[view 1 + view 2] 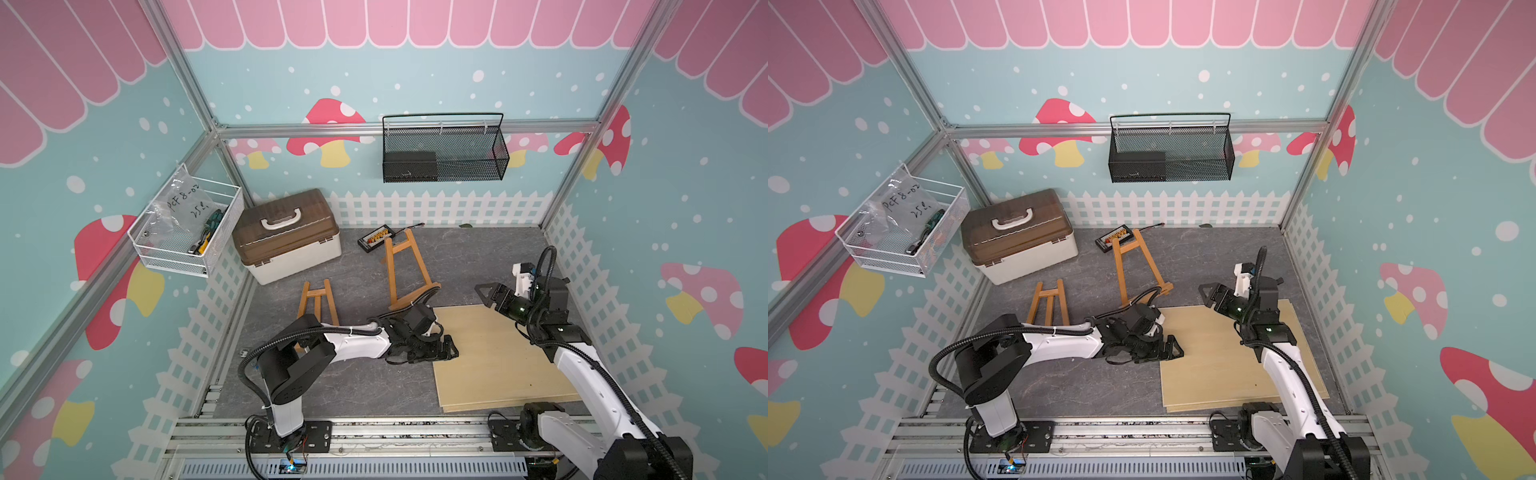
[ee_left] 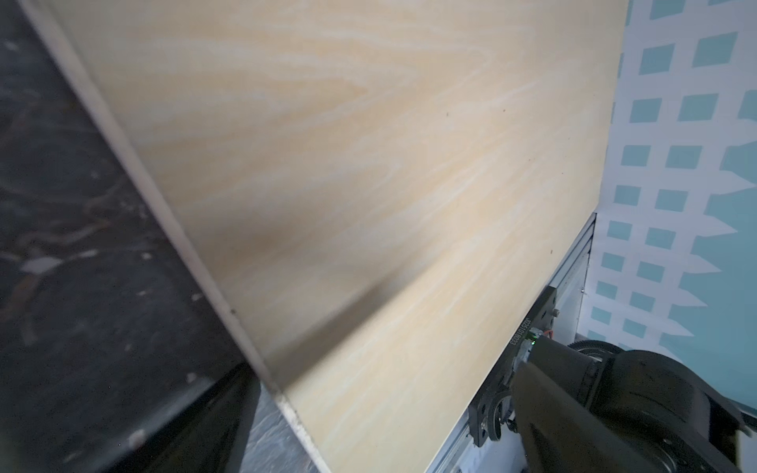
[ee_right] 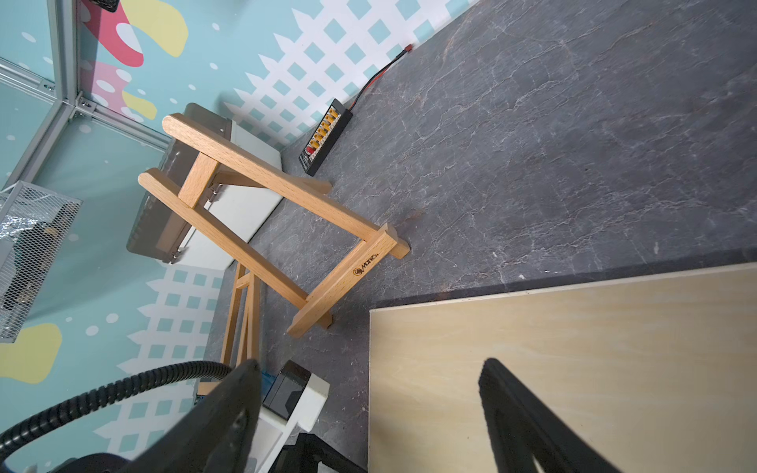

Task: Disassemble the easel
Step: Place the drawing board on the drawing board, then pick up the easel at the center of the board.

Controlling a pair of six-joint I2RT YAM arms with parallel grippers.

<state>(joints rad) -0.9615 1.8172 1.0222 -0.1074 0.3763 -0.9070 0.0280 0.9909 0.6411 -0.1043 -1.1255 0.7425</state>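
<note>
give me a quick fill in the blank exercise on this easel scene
1. The plywood board lies ___ on the table.
2. The toolbox has a brown lid, and its handle is ___.
3. The right gripper hovers with its jaws ___, holding nothing.
4. The mesh basket on the back wall is ___ in colour.

Missing words: flat; white; open; black

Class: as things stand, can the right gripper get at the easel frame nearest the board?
Probably yes. The right gripper is open, raised over the board's far corner and facing the easel frame, with only tabletop between. The left arm, close by the frame's ledge, might crowd it.
</note>
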